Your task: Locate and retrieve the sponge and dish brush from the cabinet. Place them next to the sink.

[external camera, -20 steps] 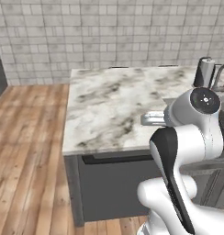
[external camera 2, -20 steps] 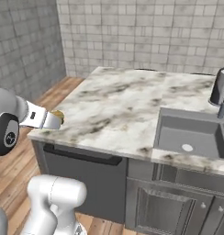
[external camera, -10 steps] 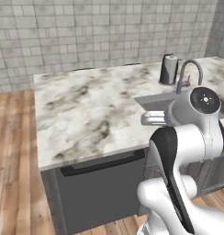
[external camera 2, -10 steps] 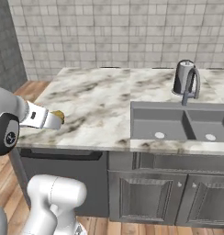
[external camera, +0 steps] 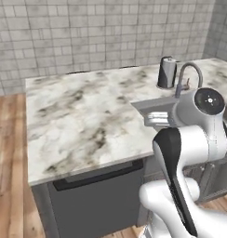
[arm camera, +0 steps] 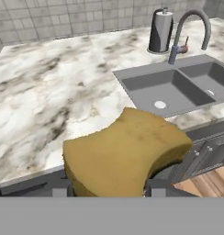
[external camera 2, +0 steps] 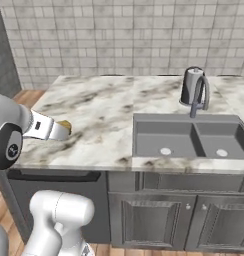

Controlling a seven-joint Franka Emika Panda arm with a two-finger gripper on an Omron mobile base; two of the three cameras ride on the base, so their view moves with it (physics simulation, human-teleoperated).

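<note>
The yellow-brown sponge fills the lower middle of the hand view, held between my gripper's fingers, which are mostly hidden behind it. In the right base view the sponge peeks out at the end of my hand, above the front left part of the marble counter. The grey double sink with its curved tap lies to the right; the sink and tap also show at upper right in the hand view. The dish brush is out of view.
A dark grey paper towel holder stands behind the tap; the holder also shows in the left base view. Grey tiled wall backs the counter. Base cabinets sit under the sink, wood floor to the left.
The whole scene has slid left in both base views as the base drove right; the sink and paper towel holder are now nearer the middle. The sponge stays held in the gripper.
</note>
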